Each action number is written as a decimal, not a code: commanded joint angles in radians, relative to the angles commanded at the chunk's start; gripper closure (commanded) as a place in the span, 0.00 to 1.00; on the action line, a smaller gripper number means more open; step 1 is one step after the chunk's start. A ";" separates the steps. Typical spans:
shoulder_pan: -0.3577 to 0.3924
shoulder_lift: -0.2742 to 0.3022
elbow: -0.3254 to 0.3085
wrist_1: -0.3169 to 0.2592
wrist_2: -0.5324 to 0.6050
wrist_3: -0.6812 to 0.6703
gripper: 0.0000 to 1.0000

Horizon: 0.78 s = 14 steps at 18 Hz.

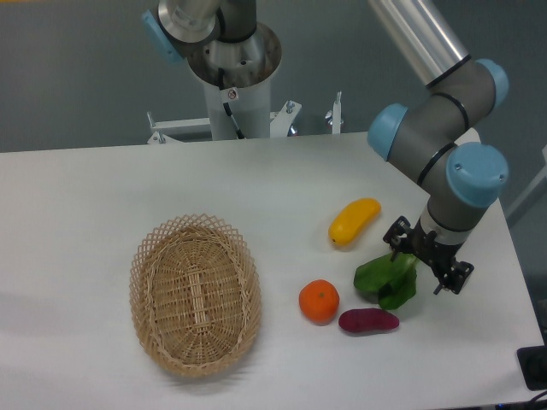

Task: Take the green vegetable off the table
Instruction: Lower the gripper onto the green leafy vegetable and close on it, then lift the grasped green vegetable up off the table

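The jaws stand spread apart, one finger on each side of the pale stalk end of the green vegetable [388, 280], gripping nothing yet. The gripper [427, 259] sits low over the right-hand part of the white surface [85, 196], at the stalks rather than the leaves.

Nearest the camera lies the purple sweet potato [368, 320], just in front of the vegetable's dark leaves and seemingly touching their edge. The orange [319, 301] sits just left of it, near the leaves but apart from them. The vegetable itself lies flat, leaves fanned toward the front left, stalks pointing back and right into the gripper. Beyond it is the yellow fruit [354, 220], clear of the leaves. The wicker basket [195, 293] is well apart on the left.

To do the grasp well, I judge the fingers should close on the firmer stalks, not the floppy leaves, and low enough that the bunch does not slip out. Lifting should go straight up, since the leaves will droop and could drag the sweet potato. How far the fingertips are from the surface is hard to tell.
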 joint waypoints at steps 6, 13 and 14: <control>0.018 -0.012 -0.032 0.054 0.002 0.032 0.00; 0.018 -0.015 -0.103 0.180 0.023 0.032 0.00; 0.018 -0.015 -0.103 0.180 0.025 0.032 0.01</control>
